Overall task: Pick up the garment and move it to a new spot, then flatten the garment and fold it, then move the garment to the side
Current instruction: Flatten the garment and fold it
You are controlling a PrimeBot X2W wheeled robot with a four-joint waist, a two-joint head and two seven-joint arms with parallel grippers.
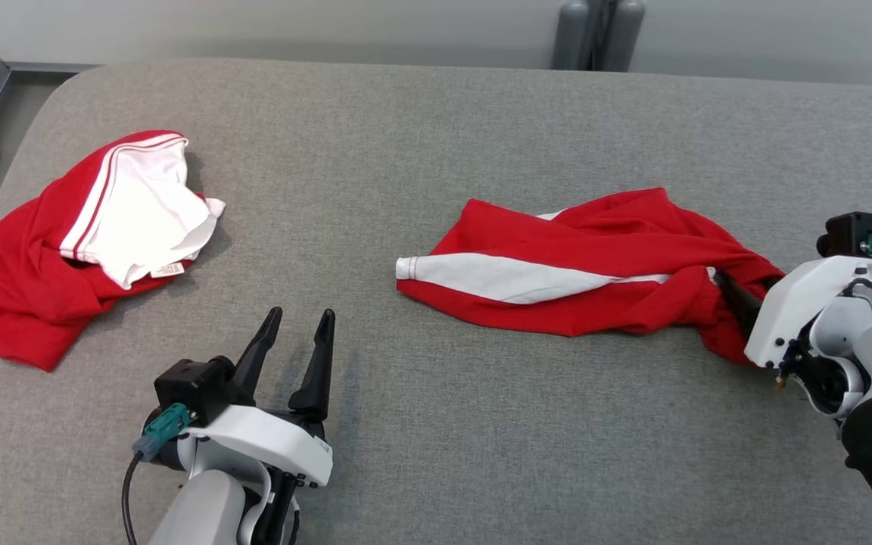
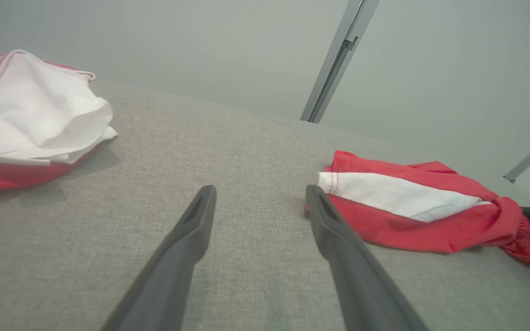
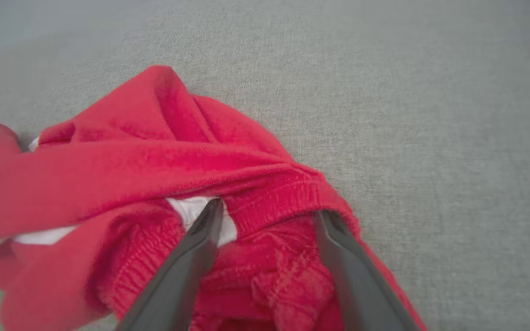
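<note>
Reading labels first: there is one small white tag (image 1: 169,269) on the white lining of the second garment (image 1: 35,288), the red and white heap over on my left, and the print on it is too small for me to read. No other writing anywhere.

The garment (image 1: 580,265) I'm working lies right of centre on the grey padded table (image 1: 436,136), stretched out sideways, red with a white panel, with its gathered elastic end bunched toward my right side.

The right gripper (image 3: 272,214) is in at that bunched end. The white wrist comes in from the right edge, angled left and away from me, with the fingers low in the cloth. On the wrist camera both fingers stand wide apart with the red waistband draped across their tips and loose folds between them. Nothing is pinched, so I call it open and holding nothing.

The left gripper (image 1: 301,312) sits near me at lower left, fingers pointing away, spread wide and empty over bare table, close to the surface.

Room to move: a broad bare strip between the two garments, and more beyond and in front of mine. The table's rounded corner is at far left, and its back edge runs along the top.
</note>
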